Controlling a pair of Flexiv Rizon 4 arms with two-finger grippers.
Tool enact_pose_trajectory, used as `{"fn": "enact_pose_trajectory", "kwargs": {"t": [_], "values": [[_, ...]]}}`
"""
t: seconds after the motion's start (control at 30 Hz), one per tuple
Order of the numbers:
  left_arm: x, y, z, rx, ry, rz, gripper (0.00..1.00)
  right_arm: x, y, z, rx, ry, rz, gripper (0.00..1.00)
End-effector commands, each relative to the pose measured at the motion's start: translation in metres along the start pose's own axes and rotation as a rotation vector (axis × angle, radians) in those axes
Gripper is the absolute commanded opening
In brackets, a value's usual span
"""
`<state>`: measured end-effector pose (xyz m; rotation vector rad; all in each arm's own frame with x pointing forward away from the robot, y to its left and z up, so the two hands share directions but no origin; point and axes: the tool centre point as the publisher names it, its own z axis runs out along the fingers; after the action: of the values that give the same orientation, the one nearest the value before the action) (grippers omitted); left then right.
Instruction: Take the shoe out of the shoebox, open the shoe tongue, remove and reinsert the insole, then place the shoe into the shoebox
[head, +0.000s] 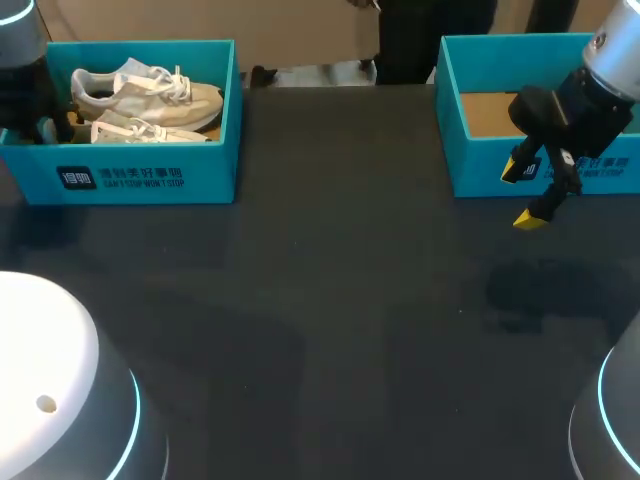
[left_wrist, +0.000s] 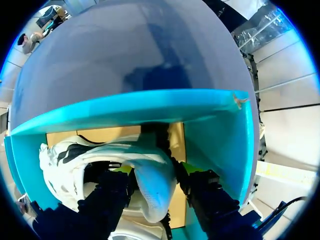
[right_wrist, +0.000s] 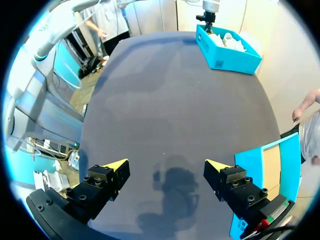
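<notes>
At the far left of the dark counter (head: 330, 300) stood the turquoise shoebox (head: 150, 175), open on top, with two white shoes (head: 150, 95) lying inside it. My left arm came down into the left end of that box. In the left wrist view my left gripper (left_wrist: 156, 170) was pinching one shoe (left_wrist: 152, 192): its rounded end sat between the two yellow tips, a finger against each side, with the box's inner wall just ahead.

The middle of the counter was bare dark surface.

At the right stood a second turquoise box (head: 470, 165), open, showing a brown cardboard bottom. My right gripper (head: 522, 194) hung just in front of its near wall, above the counter, its fingers spread wide with nothing between them.
</notes>
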<state>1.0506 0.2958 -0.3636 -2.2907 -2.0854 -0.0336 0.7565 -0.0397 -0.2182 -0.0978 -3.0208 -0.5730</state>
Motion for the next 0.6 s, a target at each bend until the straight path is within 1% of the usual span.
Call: {"fn": "enact_pose_trajectory", "kwargs": {"t": [0.03,0.17,0.23,0.27,0.33,0.37,0.4,0.43,0.47,0.5,0.53,0.6], "values": [[-0.0013,0.0104,0.0120,0.011,0.015,-0.008,0.58,-0.0002,-0.0002,0.0007,0.002,0.000,0.000,1.00],[0.0004,0.0132,0.0167,0.023,0.019,-0.018,0.56,-0.0002,-0.0002,0.0007,0.002,0.000,0.000,1.00],[0.0007,0.0139,0.0181,0.030,0.020,-0.020,0.49,-0.0002,-0.0002,0.0007,0.002,0.000,0.000,1.00],[0.0008,0.0139,0.0183,0.031,0.020,-0.020,0.48,-0.0002,-0.0002,0.0007,0.002,0.000,0.000,1.00],[0.0009,0.0139,0.0185,0.032,0.022,-0.021,0.43,-0.0002,-0.0002,0.0007,0.002,0.000,0.000,1.00],[0.0011,0.0136,0.0183,0.034,0.024,-0.020,0.39,-0.0002,-0.0002,0.0007,0.002,0.000,0.000,1.00],[0.0013,0.0134,0.0182,0.036,0.027,-0.020,0.37,-0.0002,-0.0002,0.0007,0.002,0.000,0.000,1.00],[0.0017,0.0127,0.0178,0.036,0.030,-0.018,0.34,-0.0002,-0.0002,0.0007,0.002,0.000,0.000,1.00],[0.0020,0.0122,0.0174,0.037,0.035,-0.014,0.22,-0.0002,-0.0002,0.0007,0.002,0.000,0.000,1.00],[0.0023,0.0117,0.0170,0.037,0.036,-0.014,0.14,-0.0002,-0.0002,0.0007,0.002,0.000,0.000,1.00],[0.0030,0.0112,0.0162,0.038,0.037,-0.010,0.02,-0.0002,-0.0002,0.0007,0.002,0.000,0.000,1.00],[0.0041,0.0104,0.0147,0.040,0.042,-0.006,0.00,-0.0002,-0.0002,0.0007,0.002,0.000,0.000,1.00]]}}
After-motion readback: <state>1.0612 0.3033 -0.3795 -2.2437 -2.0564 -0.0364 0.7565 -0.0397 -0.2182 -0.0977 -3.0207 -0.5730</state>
